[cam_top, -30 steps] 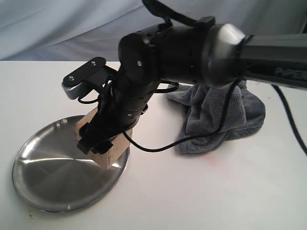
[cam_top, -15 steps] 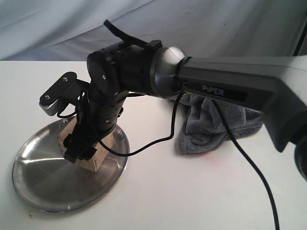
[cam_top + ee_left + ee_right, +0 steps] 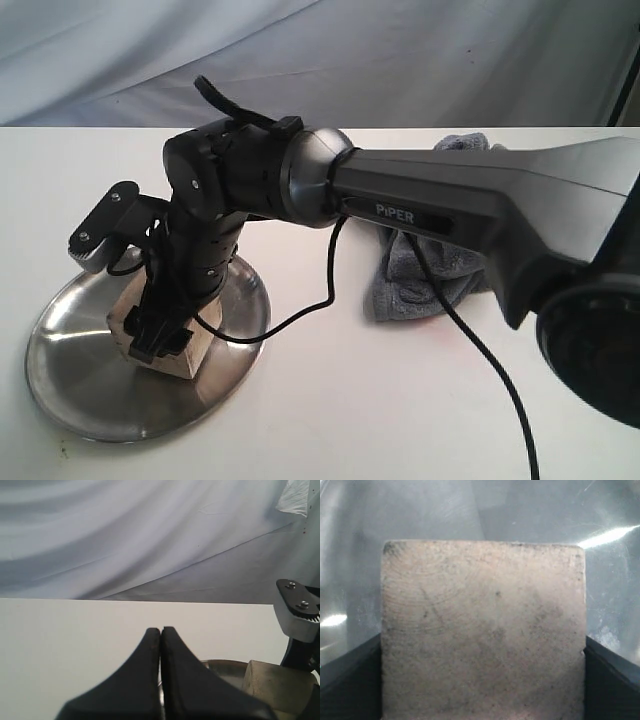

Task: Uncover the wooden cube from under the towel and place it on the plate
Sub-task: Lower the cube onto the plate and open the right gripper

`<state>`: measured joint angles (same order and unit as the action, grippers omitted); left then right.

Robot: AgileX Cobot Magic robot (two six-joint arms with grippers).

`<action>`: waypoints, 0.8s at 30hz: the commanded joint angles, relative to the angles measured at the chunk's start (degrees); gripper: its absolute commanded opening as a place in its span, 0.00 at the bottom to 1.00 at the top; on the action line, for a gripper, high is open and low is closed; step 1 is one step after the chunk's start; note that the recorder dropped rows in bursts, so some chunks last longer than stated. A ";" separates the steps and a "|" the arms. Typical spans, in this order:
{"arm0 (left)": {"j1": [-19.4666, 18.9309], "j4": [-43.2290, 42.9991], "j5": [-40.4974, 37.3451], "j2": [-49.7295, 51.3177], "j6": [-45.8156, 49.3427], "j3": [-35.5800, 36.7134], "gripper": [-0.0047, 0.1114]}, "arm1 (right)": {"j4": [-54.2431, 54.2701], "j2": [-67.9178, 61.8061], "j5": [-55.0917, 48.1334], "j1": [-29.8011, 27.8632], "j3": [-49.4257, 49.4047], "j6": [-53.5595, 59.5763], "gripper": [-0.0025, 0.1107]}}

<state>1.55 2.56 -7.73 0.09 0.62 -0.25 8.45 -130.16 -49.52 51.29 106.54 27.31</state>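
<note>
My right gripper clamps wooden cube between both jaws. Cube sits straight below my wrist, near middle of steel plate; contact with plate unclear. Left gripper closed, empty, beside plate.

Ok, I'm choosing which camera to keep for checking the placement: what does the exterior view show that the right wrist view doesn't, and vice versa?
Exterior only: the towel crumpled on the table, apart from the plate, whose rim mostly shows, plus the right arm. Right wrist only: the wooden cube close up, grain visible, with dark fingers against two opposite sides. Both: the cube over the plate's steel.
</note>
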 commanded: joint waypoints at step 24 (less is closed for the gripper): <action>0.05 -0.04 0.09 -0.09 -0.04 0.25 0.05 | 0.98 -0.85 0.41 0.64 0.86 3.09 0.59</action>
<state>1.55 2.56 -7.73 0.09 0.62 -0.25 8.93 -131.30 -49.69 51.78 106.87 29.83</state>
